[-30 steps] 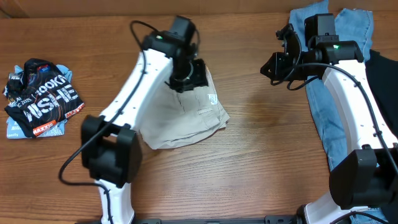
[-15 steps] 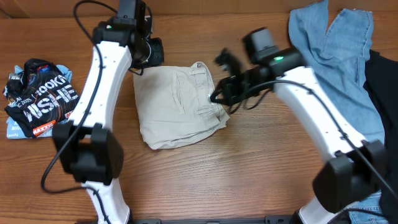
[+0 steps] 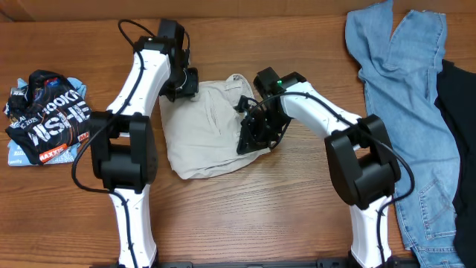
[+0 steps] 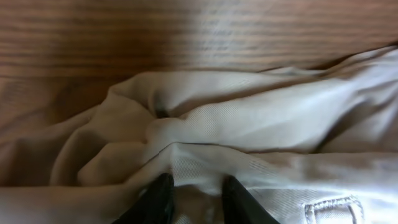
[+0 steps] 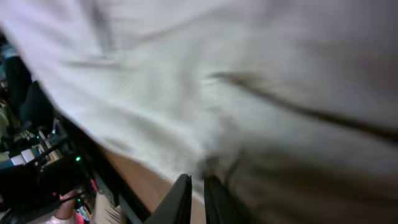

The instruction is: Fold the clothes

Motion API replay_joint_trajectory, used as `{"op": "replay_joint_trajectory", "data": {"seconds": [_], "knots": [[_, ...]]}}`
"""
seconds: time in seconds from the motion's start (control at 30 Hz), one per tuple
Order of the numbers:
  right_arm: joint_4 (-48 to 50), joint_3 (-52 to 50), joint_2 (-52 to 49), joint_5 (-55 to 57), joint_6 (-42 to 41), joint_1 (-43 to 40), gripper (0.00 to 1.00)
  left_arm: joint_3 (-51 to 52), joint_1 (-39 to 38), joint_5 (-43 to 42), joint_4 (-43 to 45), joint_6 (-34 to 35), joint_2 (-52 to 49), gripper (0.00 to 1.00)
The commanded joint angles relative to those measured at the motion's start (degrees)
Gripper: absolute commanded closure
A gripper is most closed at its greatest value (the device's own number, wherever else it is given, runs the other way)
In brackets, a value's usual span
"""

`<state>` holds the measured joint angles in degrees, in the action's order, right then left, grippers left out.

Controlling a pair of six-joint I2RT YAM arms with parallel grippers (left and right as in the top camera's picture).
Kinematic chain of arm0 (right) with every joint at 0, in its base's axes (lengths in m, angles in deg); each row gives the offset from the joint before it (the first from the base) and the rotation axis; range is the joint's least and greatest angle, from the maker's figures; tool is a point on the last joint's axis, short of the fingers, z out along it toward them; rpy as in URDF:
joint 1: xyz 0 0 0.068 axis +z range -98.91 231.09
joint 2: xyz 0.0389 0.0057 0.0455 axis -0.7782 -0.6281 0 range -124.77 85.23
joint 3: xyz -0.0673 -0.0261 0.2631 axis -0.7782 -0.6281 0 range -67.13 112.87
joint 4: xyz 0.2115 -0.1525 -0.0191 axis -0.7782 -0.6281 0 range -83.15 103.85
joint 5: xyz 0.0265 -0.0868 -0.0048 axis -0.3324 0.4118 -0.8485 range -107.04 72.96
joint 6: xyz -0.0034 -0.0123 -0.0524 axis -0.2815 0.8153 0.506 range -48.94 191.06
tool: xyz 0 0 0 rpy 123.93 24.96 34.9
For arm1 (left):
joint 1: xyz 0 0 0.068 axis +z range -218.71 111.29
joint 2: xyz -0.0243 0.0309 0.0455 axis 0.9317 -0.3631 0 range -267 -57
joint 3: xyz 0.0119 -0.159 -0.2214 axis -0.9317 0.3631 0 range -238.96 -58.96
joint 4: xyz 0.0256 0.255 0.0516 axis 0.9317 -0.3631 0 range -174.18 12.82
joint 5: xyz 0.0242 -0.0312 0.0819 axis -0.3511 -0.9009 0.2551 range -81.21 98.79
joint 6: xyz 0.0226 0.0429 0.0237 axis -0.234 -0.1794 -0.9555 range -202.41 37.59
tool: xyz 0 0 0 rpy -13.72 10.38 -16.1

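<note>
The cream trousers (image 3: 208, 134) lie folded in the middle of the table. My left gripper (image 3: 181, 83) is at their far left corner. In the left wrist view its jaws (image 4: 198, 186) are part open astride a raised ridge of the cream cloth (image 4: 249, 118). My right gripper (image 3: 249, 140) rests against the trousers' right edge. In the right wrist view its fingers (image 5: 196, 186) are shut, tips against the cream cloth (image 5: 217, 81), with nothing seen between them. Light blue jeans (image 3: 401, 97) lie spread at the far right. A black white-lettered piece (image 3: 48, 115) is bunched at the left.
A black garment (image 3: 455, 104) lies along the right edge beside the jeans. Bare wood table (image 3: 282, 208) runs in front of the trousers. Both arm bases stand at the near edge.
My right arm has swung left from over the jeans to the trousers' right edge, staying shut. My left gripper has moved from above the trousers to their far left corner and narrowed onto the cloth.
</note>
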<state>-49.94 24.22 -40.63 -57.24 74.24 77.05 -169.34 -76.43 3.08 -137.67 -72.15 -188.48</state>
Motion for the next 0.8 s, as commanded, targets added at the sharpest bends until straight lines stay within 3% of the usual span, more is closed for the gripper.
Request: {"op": "replay_joint_trajectory", "data": {"seconds": [0.0, 0.23, 0.3, 0.4, 0.53, 0.77], "knots": [[0.0, -0.2, -3.5, 3.1, 0.0, -2.7, 0.88, -0.2, 0.3, 0.8, -2.0, -1.3, -4.2, 0.71], [-1.0, -0.2, -5.9, 5.0, -0.2, -7.3, 0.88, -0.2, 0.5, 1.3, -7.6, -1.2, -5.0, 0.77], [-1.4, -0.2, -5.9, 8.9, -0.2, -8.6, 0.88, -0.2, 0.5, 1.3, -12.4, 0.3, -5.0, 0.9], [-0.2, -0.1, -5.9, 16.1, -0.2, -10.0, 0.88, 0.0, 0.4, -1.7, -21.7, 4.0, -5.0, 0.96], [4.4, 1.0, -5.9, 26.7, -0.2, -10.4, 0.89, 0.1, -1.4, -1.7, -29.6, 2.6, -4.7, 0.96], [1.4, 7.6, -5.6, 30.8, -0.2, -10.3, 0.91, 0.1, -3.8, -1.0, -29.2, 3.3, 1.6, 0.96]]}}
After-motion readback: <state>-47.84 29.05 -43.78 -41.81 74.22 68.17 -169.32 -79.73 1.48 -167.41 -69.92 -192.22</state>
